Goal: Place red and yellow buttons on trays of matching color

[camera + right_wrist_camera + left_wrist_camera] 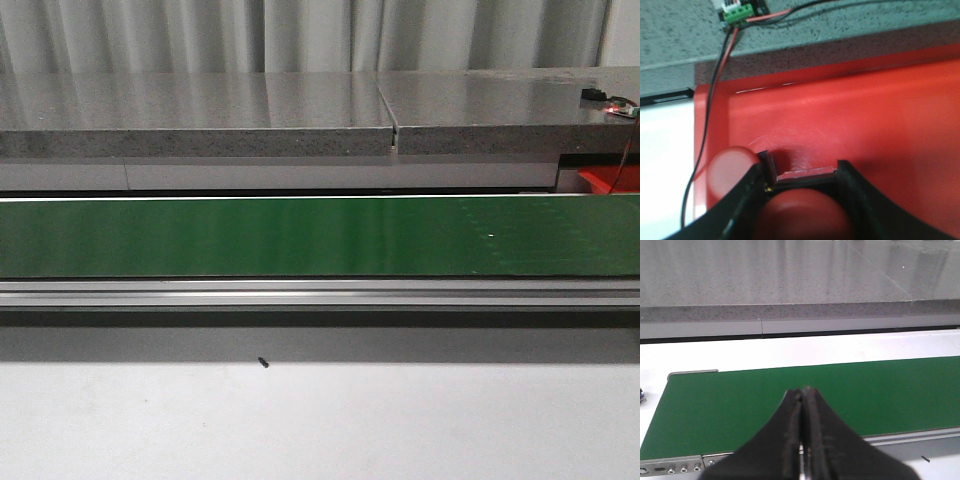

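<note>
Nearest item, right wrist view: black right gripper (802,187), jaws clamped on a red dome-shaped button (802,212) w/ a flat black-edged base seen btwn the fingers. Gripper + button sit over the red plastic tray (865,115).

- Second red round button (730,172): lies in same red tray, by its corner, touching or just beside one gripper finger; cannot tell which.
- Red tray rim: meets white surface (665,165) on one side; grey speckled stone ledge (840,25) beyond it.
- Green terminal-block connector (737,12) on the ledge, w/ red + black wires (715,80) running down across tray edge.

Left wrist view:
- Black left gripper (803,405): fingers pressed together, nothing btwn them. Hangs above near edge of green conveyor belt (790,395).
- Belt surface bare in this view; aluminium side rail (675,465) w/ bolts at belt end; white tabletop (790,350) behind, then grey stone ledge.

Front view:
- Green conveyor belt (300,235) runs full width; silver rail (300,292) along its near side.
- White table (300,420) in foreground, one small dark speck (263,363) on it.
- Grey stone counter (200,110) behind belt; grey curtain (300,30) at back.
- Red tray corner (605,180) visible far right behind belt; small circuit board w/ lit LED (610,102) on counter above it.
- Neither arm appears in this view. Yellow button + yellow tray not seen.
</note>
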Robot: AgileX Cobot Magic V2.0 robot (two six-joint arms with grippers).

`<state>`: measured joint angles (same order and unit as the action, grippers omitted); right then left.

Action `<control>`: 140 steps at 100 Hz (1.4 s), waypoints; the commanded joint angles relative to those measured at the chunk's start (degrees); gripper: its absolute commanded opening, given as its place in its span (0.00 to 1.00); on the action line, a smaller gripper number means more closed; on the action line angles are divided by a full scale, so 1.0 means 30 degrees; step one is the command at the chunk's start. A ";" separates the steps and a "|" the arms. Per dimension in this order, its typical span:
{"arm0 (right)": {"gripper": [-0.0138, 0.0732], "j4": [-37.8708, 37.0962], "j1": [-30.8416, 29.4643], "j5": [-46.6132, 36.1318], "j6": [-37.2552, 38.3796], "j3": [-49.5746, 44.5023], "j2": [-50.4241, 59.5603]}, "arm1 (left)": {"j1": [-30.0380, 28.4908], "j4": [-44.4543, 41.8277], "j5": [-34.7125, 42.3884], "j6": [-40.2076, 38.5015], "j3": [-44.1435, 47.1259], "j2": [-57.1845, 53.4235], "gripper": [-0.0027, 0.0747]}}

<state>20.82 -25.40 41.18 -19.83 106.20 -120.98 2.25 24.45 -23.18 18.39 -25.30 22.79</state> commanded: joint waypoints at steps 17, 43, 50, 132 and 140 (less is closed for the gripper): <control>0.35 0.0433 -0.0072 -0.1156 -0.0015 0.2360 -0.0909 | 0.0191 0.0389 0.1466 -0.0104 -0.0527 0.0079 0.01; 0.35 0.0374 -0.0072 -0.1919 -0.0033 0.2497 -0.2111 | 0.0191 0.0389 0.1466 -0.0104 -0.0527 0.0079 0.01; 0.35 0.0374 -0.0072 -0.1889 -0.0033 0.2497 -0.2350 | 0.0191 0.0389 0.1466 -0.0104 -0.0527 0.0079 0.01; 0.85 0.0338 -0.0072 -0.1569 -0.0033 0.2514 -0.1053 | 0.0191 0.0389 0.1466 -0.0104 -0.0527 0.0079 0.01; 0.85 0.0262 -0.0072 -0.1420 -0.0051 0.2514 -0.0376 | 0.0191 0.0389 0.1466 -0.0104 -0.0527 0.0079 0.01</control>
<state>21.10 -25.40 38.71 -19.83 112.11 -128.95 2.25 24.45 -23.18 18.39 -25.30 22.79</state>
